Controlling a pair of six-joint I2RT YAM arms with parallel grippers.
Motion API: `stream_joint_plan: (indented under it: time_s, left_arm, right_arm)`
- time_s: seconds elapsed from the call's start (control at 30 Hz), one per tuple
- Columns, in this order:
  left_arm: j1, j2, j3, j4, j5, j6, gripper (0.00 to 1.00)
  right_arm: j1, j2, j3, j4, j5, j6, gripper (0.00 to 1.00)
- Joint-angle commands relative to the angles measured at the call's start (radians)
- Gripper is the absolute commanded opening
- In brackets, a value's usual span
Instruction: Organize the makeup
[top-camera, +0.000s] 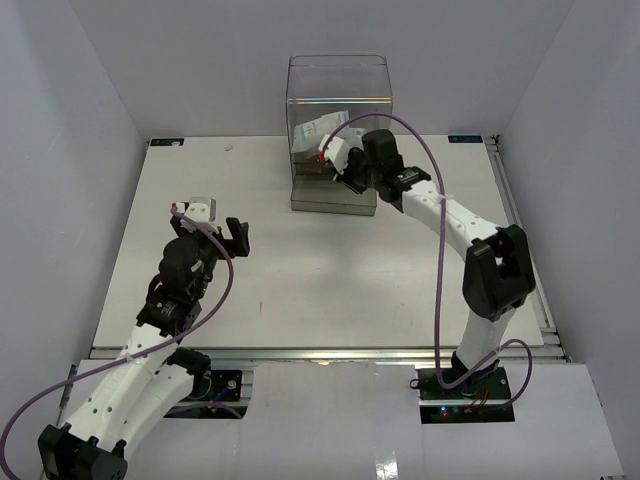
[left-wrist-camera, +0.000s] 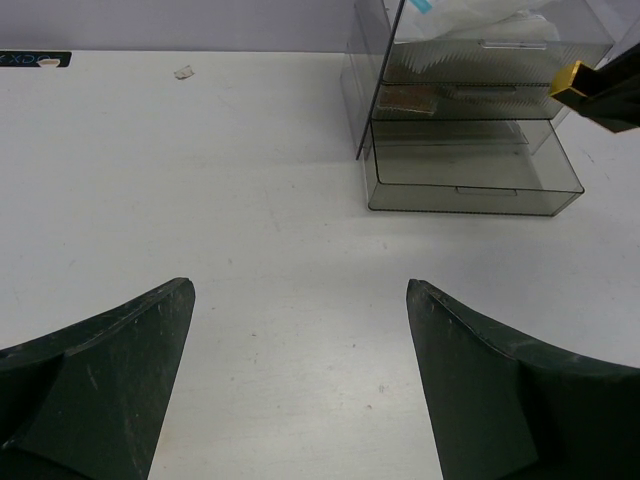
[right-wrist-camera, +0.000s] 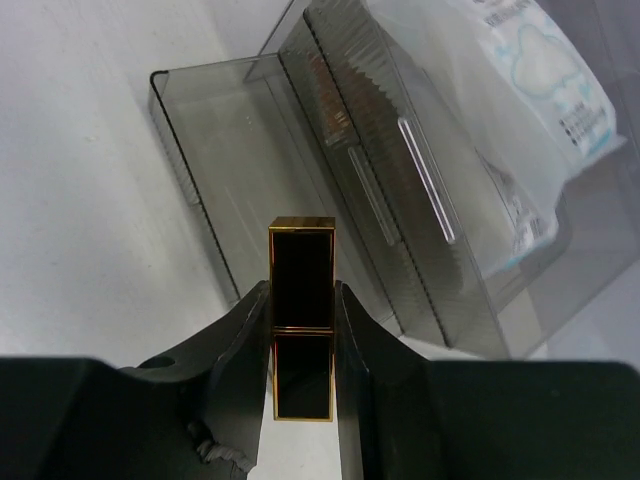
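Black-gold tube pinched in right tool — left tool spread (sachet print illegible)

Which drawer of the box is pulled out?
The bottom drawer: it juts out from the box and looks empty. The drawer above sits flush, holding pinkish palettes.

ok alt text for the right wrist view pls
The right hand grips a black rectangular tube with gold edges by the pulled-out bottom drawer of a smoky clear acrylic drawer box. A white-and-blue sachet packet lies in its top compartment.
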Motion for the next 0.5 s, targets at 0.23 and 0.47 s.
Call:
stream_joint_plan:
  time_s: [0.23,0.47]
  left_arm:
    - [0.004,-0.005,0.011,-0.007,-0.034,0.007,0.98]
    - [0.006,-0.004,0.011,-0.008,-0.031,0.006,0.98]
  right_arm:
    - [0.017,0.26,0.209,-0.026,0.151,-0.213,0.23]
    - [0.015,0.318,0.199,0.001,0.223,-0.201,0.35]
